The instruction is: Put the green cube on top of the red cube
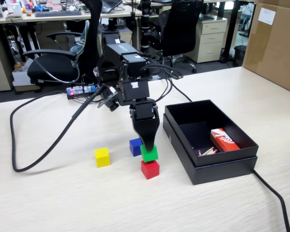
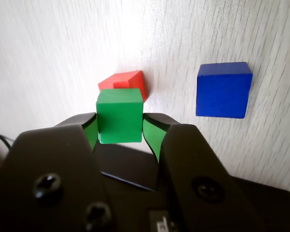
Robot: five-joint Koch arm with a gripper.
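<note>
In the fixed view the jaws (image 1: 148, 151) pinch the green cube (image 1: 149, 153) by its two sides, resting it on the red cube (image 1: 150, 169), with the blue cube (image 1: 135, 146) at ten o'clock on the tabletop (image 1: 63, 203).

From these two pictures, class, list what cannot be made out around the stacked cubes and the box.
- Red cube: mostly hidden behind the green cube in the wrist view.
- Whether green rests fully on red: unclear in both views.
- Small sticks in the black box: too small to identify, fixed view.

Office beyond — black chairs (image 1: 53, 67), desks (image 1: 63, 17), drawer cabinet (image 1: 210, 38).
</note>
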